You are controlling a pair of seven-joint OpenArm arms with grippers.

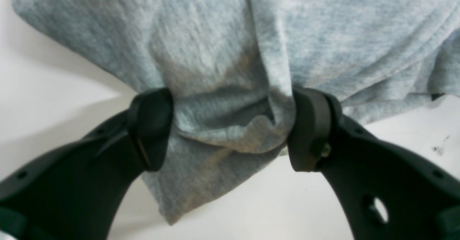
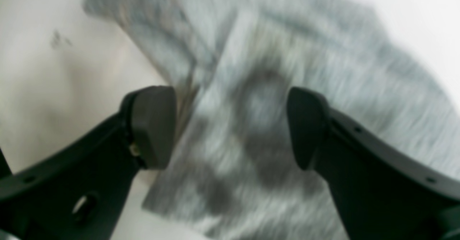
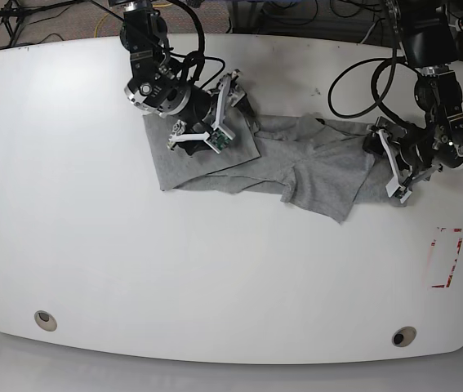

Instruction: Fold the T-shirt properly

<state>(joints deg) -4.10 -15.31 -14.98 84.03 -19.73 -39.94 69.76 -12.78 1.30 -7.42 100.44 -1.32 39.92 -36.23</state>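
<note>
T-shirt (image 3: 296, 163) lies crumpled mid-table (image 3: 133, 269), no neat fold yet. Left gripper (image 1: 230, 125) has its jaws apart with a bunched edge between them; right gripper (image 2: 230, 125) is spread wide above cloth, holding nothing. Folding mostly remains.

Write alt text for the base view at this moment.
A crumpled grey T-shirt lies across the far half of a white table, seen from above. The right gripper hovers over its left end, the left gripper sits at its right end. A red outline marks the table's right edge.
</note>
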